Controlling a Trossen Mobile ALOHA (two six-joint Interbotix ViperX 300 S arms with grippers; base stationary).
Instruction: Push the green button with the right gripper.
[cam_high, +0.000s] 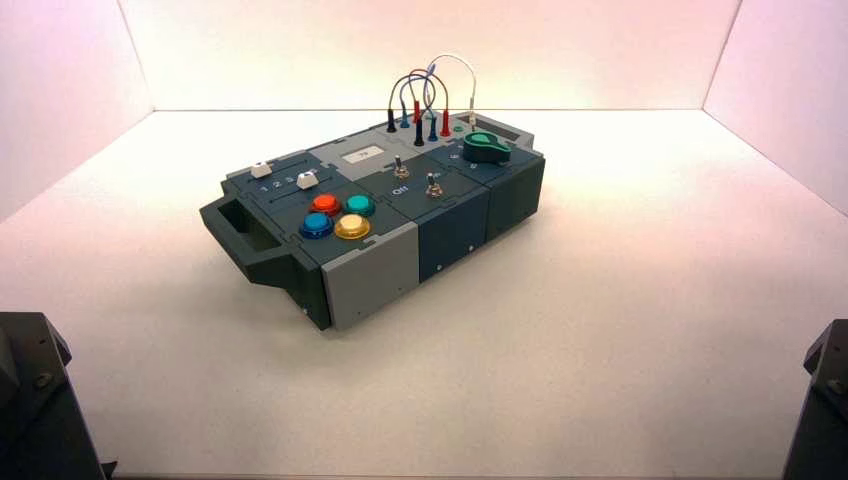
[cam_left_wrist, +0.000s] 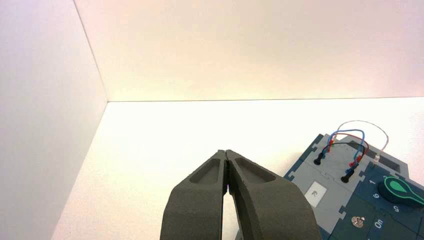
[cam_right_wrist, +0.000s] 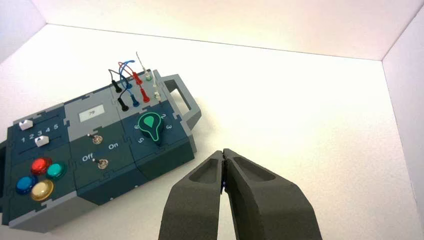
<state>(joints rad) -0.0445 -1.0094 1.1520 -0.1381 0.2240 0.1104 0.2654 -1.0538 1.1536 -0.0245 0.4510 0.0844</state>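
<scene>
left arm: parked down in the near left corner of the high view, only its dark base shows there, well away from the box
left gripper (cam_left_wrist: 226, 154): its wrist view has the two dark fingers pressed together tip to tip, so it's closed on nothing, just hanging over bare white floor with the box off to one side
box (cam_high: 385, 262): dark blue and grey, sits turned at an angle roughly mid-table, handle (cam_high: 232, 232) sticking out on the left end
sliders: two white slider caps (cam_high: 261, 169) on the left part of the top, numbers 1 to 5 printed by them
button cluster: red button (cam_high: 325, 204), blue button (cam_high: 316, 225), yellow button (cam_high: 351, 228) packed in a little square at the near-left of the top
green button (cam_high: 360, 205): far-right one of that square, right beside the red, just behind the yellow, nothing touching it
toggle switches (cam_right_wrist: 102, 162): two in the middle section, "Off" and "On" lettering between them
wires (cam_high: 430, 95): red, blue, black and white loops plugged in along the back edge
green knob (cam_high: 487, 147): big pointer one at the far right of the top
right gripper (cam_right_wrist: 223, 153): fingers shut together at the tips, holding nothing, up in the air off the knob end of the box and well apart from the green button
right arm: dark base in the near right corner
</scene>
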